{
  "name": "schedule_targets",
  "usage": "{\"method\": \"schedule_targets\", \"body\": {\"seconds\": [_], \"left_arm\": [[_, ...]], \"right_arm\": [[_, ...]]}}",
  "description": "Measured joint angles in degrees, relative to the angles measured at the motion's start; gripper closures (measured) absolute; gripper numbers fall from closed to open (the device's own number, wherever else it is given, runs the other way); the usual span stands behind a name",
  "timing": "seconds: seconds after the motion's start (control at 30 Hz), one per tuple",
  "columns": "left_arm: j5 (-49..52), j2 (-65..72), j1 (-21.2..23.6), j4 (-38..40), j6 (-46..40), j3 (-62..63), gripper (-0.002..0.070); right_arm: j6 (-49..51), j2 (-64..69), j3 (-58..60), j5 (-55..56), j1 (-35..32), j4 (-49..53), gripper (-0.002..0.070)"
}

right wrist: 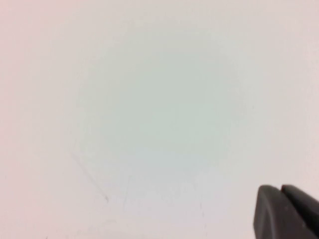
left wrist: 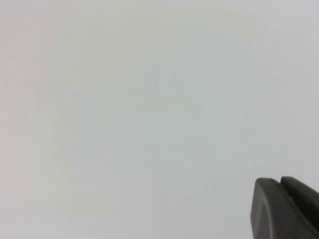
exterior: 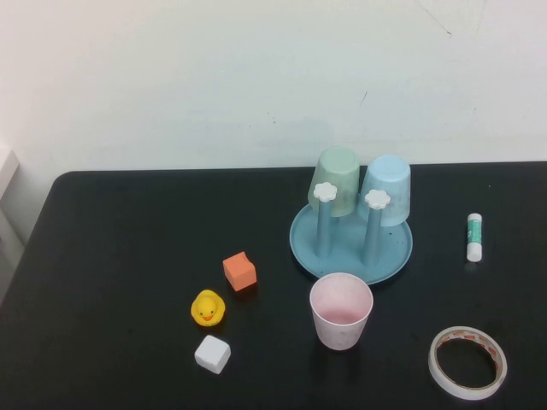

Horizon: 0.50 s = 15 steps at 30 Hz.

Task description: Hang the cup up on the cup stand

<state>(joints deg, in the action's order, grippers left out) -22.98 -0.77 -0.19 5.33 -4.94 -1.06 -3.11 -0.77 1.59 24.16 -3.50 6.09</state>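
Both clenched hands, left [left wrist: 285, 209] and right [right wrist: 285, 213], face bare wall; tapered speckled cup [exterior: 341, 311] stands upright.

Not much of the robot shows up here, honestly. The high view has none of its body in it at all. The left gripper [left wrist: 286, 209] only peeks into the corner of the left wrist view: dark grey, matte, plastic-looking, with rounded edges and a thin seam running between two blocky halves pressed together. The right gripper [right wrist: 286, 211] looks the same in the right wrist view, another dark charcoal chunk with a narrow groove down the middle and softly rounded corners. Any cables, screws or markings on either piece can't be made out.
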Motion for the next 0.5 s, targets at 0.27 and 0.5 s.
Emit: {"method": "schedule_targets", "body": {"seconds": [0.27, 0.5], "left_arm": [[5.9, 0.0, 0.0, -0.1, 1.6, 4.2, 0.0676], [39.7, 6.6, 0.0, -0.2, -0.8, 24.3, 0.0676]], "right_arm": [[-0.2, 0.0, -2.9, -4.1, 0.0, -0.5, 0.0678], [-0.2, 6.3, -23.4, -38.8, 0.0, -0.6, 0.0678]]}}
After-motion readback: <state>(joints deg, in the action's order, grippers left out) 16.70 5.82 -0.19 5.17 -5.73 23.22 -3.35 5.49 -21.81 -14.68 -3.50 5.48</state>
